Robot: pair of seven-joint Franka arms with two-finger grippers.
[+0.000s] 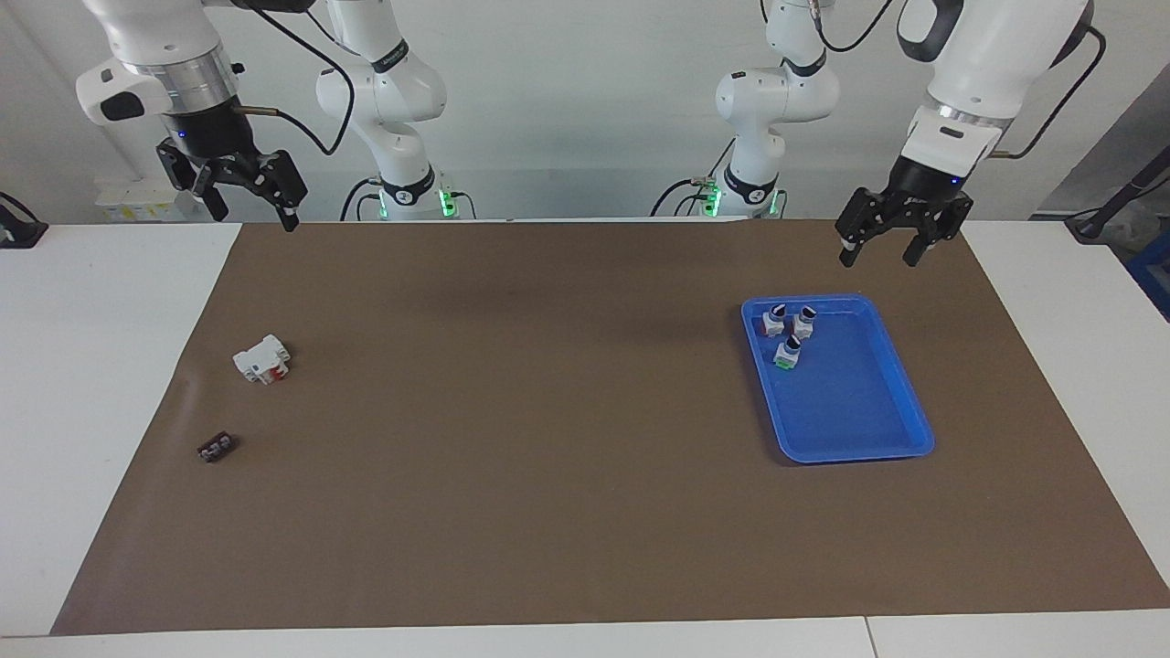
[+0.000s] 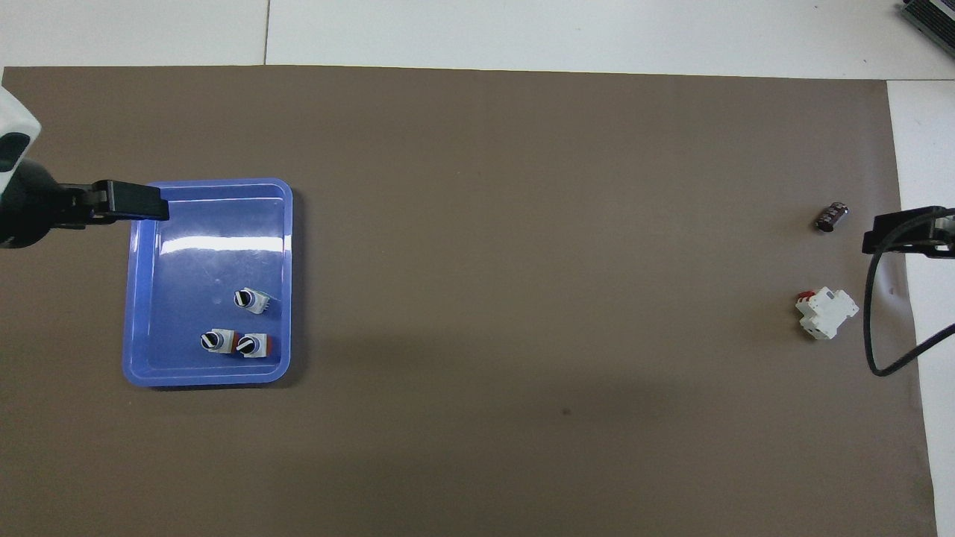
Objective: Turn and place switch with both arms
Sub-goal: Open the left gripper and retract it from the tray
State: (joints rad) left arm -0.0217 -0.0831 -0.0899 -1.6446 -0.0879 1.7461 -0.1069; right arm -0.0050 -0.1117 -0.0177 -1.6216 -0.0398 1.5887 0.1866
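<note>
The switch (image 1: 787, 353) has a green base, a white body and a black-and-silver knob. It stands in the blue tray (image 1: 859, 402), also seen in the overhead view (image 2: 250, 300). My left gripper (image 1: 878, 259) is open and empty, raised high in the air above the tray's end of the table and well clear of the switch. In the overhead view only one finger (image 2: 130, 201) of it shows at the tray's corner. My right gripper (image 1: 256, 217) is open and empty, and waits high over the right arm's end of the table.
Two red-based switches (image 1: 773, 320) (image 1: 804, 320) stand in the tray, nearer to the robots than the green one. A white block with a red part (image 1: 262, 358) and a small dark part (image 1: 217, 448) lie on the brown mat (image 1: 548, 411) at the right arm's end.
</note>
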